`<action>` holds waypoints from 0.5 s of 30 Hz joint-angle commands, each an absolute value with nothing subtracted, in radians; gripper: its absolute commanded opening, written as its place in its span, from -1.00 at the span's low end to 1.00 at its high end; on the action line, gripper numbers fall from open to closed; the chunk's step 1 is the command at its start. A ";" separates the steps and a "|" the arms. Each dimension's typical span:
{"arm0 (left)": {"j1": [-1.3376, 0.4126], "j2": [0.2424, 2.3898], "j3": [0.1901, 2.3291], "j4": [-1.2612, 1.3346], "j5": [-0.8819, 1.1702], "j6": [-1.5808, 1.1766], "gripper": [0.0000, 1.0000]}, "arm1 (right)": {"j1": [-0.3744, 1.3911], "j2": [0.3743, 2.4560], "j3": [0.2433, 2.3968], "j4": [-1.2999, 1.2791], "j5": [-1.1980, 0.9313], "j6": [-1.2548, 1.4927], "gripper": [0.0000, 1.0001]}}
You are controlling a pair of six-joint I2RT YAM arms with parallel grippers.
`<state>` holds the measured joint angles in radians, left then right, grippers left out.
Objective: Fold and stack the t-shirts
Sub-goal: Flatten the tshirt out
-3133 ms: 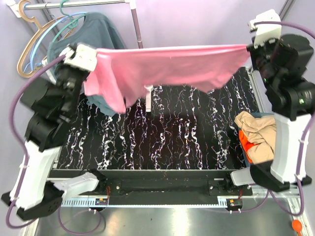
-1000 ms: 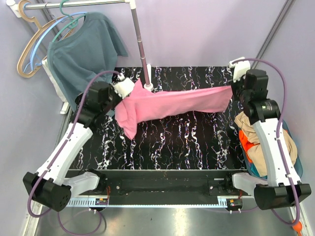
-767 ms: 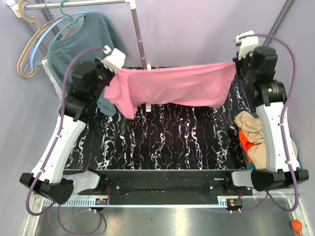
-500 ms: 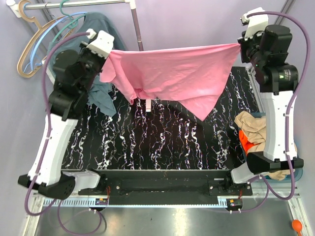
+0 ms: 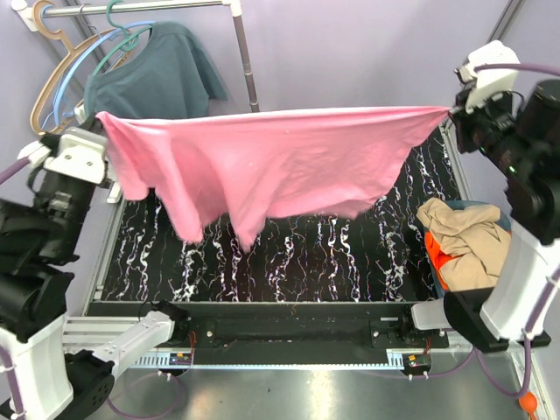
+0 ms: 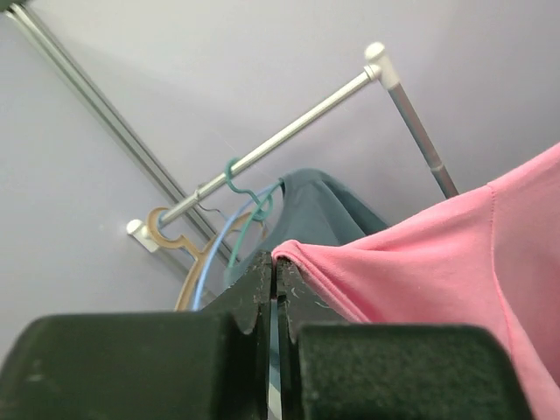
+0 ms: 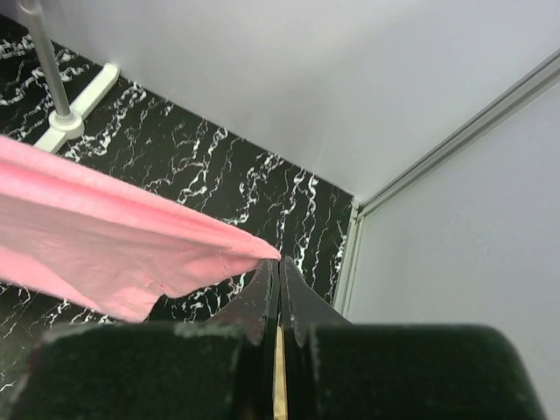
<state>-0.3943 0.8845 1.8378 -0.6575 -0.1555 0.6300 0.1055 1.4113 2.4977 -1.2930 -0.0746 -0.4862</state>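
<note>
Pink t-shirt (image 5: 262, 166): stretched out in the air across the upper middle of the top view, raised above the worktop (image 5: 332, 254). Its top edge is taut and runs almost level from the far left of the frame to the upper right. The lower edge hangs loose and uneven. The longest fold drops at the cloth's lower left, and a shallower lobe hangs right of centre.

Left pincer (image 6: 276, 265): fingers pressed together, pinching the left top corner of the pink cloth. In the left wrist view the hem comes out right at the fingertips and runs off to the right of that frame.

Right pincer (image 7: 280, 262): fingers pressed together, pinching the right top corner. In the right wrist view the cloth trails away toward the left edge.

Tan-beige t-shirt (image 5: 459, 232): a crumpled heap at the right edge of the top view, just beside the white column of the right arm (image 5: 525, 262).

Orange t-shirt (image 5: 437, 258): touching the tan one and mostly under it, with only a strip showing at the heap's lower left. I cannot tell whether the heap sits in a container.

Worktop surface: black with white marbled veins.

Teal-blue shirt (image 5: 157, 83): hangs from a metal rail (image 5: 140, 8) at the upper left of the top view, behind the left part of the pink cloth. The rail's upright post (image 5: 245, 61) goes down behind the pink top edge.
</note>
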 commanded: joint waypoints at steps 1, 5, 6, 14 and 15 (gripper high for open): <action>-0.387 0.900 1.933 -0.624 -0.219 0.644 -1.00 | 0.097 1.345 2.553 -1.313 -0.006 -0.528 -1.00; -0.387 0.939 1.960 -0.588 -0.250 0.653 -1.00 | 0.098 1.336 2.543 -1.286 0.035 -0.534 -1.00; -0.387 0.948 1.956 -0.572 -0.271 0.670 -1.00 | 0.097 1.339 2.525 -1.264 0.043 -0.537 -1.00; -0.365 1.123 1.850 -0.284 -0.368 0.781 -1.00 | 0.095 1.465 2.453 -1.088 0.124 -0.543 -1.00; -0.353 1.149 1.900 -0.276 -0.356 0.772 -1.00 | 0.097 1.486 2.470 -1.072 0.135 -0.543 -1.00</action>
